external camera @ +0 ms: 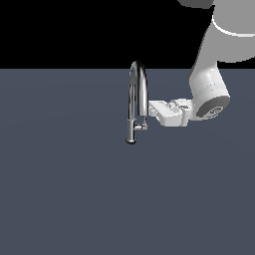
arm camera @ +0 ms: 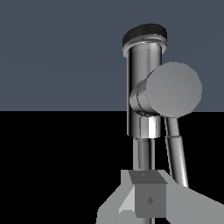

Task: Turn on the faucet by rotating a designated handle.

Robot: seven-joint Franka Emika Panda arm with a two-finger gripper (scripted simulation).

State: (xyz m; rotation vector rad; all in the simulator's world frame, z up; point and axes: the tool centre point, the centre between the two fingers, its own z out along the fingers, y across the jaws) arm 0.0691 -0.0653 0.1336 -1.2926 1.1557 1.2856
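The chrome faucet stands mid-scene on the dark floor, its arched spout rising from a short base column. The handle is a short stub pointing from the column toward the exterior view's right. My gripper reaches in level from the exterior view's right, its tips beside the spout's hanging end and a little above the handle, touching neither as far as I can see. In the wrist view the handle shows end-on as a grey disc on the faucet column. The gripper fingers look pressed together, holding nothing.
The flat dark grey floor spreads all round the faucet. My white arm comes down from the upper part of the exterior view's right. No other objects show.
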